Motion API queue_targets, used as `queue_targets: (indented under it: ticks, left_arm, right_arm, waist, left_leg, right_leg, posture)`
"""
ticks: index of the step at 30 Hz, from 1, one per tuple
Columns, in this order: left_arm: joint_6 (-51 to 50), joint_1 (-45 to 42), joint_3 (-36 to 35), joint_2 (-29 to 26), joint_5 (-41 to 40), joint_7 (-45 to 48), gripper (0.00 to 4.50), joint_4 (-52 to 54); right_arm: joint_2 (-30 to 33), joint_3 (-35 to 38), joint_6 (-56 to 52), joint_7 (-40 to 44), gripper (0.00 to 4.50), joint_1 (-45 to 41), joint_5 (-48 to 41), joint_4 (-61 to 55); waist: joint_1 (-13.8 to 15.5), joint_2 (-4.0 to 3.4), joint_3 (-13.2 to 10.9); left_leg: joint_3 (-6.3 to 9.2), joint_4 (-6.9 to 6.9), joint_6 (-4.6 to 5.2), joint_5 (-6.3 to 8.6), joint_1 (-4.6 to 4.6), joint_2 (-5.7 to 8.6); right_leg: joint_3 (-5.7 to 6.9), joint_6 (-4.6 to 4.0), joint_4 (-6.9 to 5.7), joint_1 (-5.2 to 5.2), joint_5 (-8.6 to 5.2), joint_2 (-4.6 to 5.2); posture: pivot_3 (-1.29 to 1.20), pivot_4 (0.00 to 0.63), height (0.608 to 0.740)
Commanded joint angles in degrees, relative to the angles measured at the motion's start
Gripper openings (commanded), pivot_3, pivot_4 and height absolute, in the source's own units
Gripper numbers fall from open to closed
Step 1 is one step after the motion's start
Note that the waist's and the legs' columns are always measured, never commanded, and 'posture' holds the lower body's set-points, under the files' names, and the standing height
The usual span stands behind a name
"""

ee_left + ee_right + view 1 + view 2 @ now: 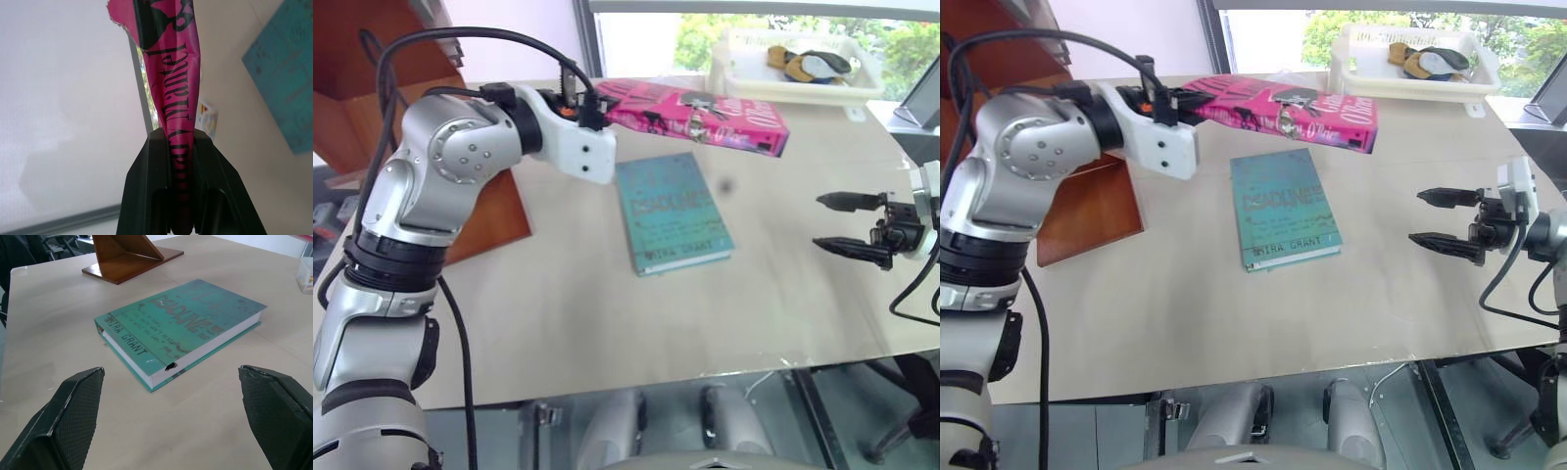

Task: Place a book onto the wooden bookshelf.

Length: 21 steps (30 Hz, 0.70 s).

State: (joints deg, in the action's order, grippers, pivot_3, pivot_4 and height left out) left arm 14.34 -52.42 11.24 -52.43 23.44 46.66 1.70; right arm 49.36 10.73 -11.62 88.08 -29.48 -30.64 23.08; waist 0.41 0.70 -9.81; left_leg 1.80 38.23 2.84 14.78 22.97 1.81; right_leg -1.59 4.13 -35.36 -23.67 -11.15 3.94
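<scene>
The pink book hangs in the air above the far part of the table, lying nearly flat, with my left gripper shut on its left end. In the left wrist view the two black fingers clamp the pink cover between them. The wooden bookshelf rests on the table's left side, mostly hidden behind my left arm. My right gripper hovers open over the table's right side, pointing left toward the teal book, with nothing between its fingers.
The teal book lies flat at the table's middle. A white basket tray with small items sits at the far right edge. Bare tabletop stretches along the near side.
</scene>
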Motion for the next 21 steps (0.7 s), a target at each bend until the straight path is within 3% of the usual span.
queue_targets:
  ticks: [1,5,9,14,21]
  left_arm:
    - [-3.68,3.04,-8.05,-5.82,-3.77,3.39,0.04,6.72]
    - [-9.2,5.64,-11.69,-9.39,-6.85,7.59,0.04,12.47]
    - [-12.09,12.97,-20.52,-16.95,-7.52,11.24,0.04,15.22]
    - [-14.63,21.38,-30.45,-21.68,-8.35,14.65,0.04,18.03]
    - [-12.68,33.59,-47.49,-23.19,-5.18,18.47,0.04,16.01]
  right_arm:
    - [-0.95,-1.39,2.47,3.83,4.5,-4.79,0.99,3.71]
    - [-1.46,-3.24,4.12,4.42,4.5,-7.16,1.37,6.86]
    - [-2.27,-5.94,5.7,4.42,4.5,-10.41,0.94,10.31]
    - [-2.18,-8.0,7.22,4.42,4.5,-13.2,0.48,13.91]
    - [-2.26,-9.89,8.91,4.42,4.5,-15.72,-0.35,17.04]
  waist:
    - [-0.32,0.0,-0.05]
    - [-0.72,0.05,-0.09]
    - [-1.46,0.01,-0.13]
    - [-1.51,-0.01,-0.18]
    - [-1.25,-0.04,-0.2]
  left_leg:
    - [-0.02,0.04,0.01,0.0,0.0,0.0]
    - [0.03,0.03,0.0,0.0,0.01,-0.02]
    - [-0.01,0.01,0.0,0.0,-0.02,-0.03]
    - [0.02,-0.01,0.01,0.01,-0.07,-0.14]
    - [0.0,-0.02,0.0,0.0,-0.09,-0.15]
  right_leg:
    - [-0.01,0.01,-0.01,0.0,0.0,-0.01]
    - [0.04,0.01,-0.03,0.0,0.0,-0.03]
    - [0.01,0.01,-0.03,0.0,-0.01,-0.04]
    - [0.03,0.0,-0.09,-0.01,-0.02,-0.18]
    - [0.03,-0.01,-0.08,0.0,-0.02,-0.16]
  posture:
    - [0.0,0.15,0.74]
    - [0.0,0.15,0.74]
    - [0.0,0.15,0.74]
    - [0.0,0.15,0.74]
    - [0.0,0.15,0.74]
